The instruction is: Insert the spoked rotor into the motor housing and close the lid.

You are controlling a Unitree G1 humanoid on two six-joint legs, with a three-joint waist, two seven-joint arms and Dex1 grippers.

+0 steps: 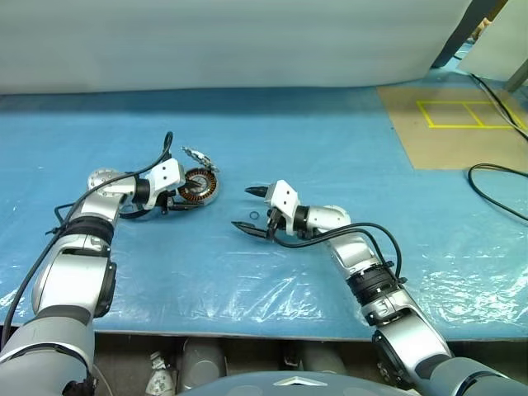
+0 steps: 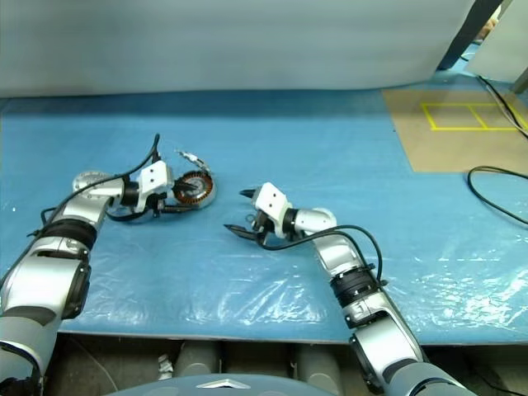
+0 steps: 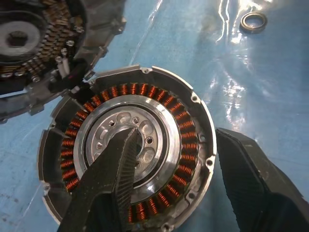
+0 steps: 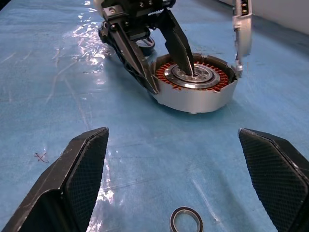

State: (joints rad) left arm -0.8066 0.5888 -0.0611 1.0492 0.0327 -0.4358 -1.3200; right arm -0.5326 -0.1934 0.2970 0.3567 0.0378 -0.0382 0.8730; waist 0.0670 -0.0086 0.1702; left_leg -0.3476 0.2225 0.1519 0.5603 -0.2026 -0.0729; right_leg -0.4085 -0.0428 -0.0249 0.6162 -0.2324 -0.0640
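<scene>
The motor housing (image 1: 200, 187), a round silver puck with copper windings (image 3: 186, 130) round a silver hub, lies on the blue sheet at the left. My left gripper (image 1: 193, 196) straddles its wall: one finger (image 3: 113, 169) rests in the hub and the other (image 3: 251, 183) stands outside, so it is not shut on the housing. The lid (image 4: 241, 34) stands on edge at the housing's far rim, its dark toothed face (image 3: 43, 43) towards the housing. My right gripper (image 1: 242, 208) hangs open a hand's width to the right, pointing at the housing. A round silver shape (image 1: 101, 176) behind my left forearm may be the spoked rotor; I cannot tell.
A small dark ring (image 1: 253, 216) lies on the sheet between my right gripper's fingers (image 4: 82, 179). A brown board with yellow tape squares (image 1: 462, 124) sits at the back right, with a black cable (image 1: 495, 177) beside it. The table's front edge (image 1: 247, 330) is near me.
</scene>
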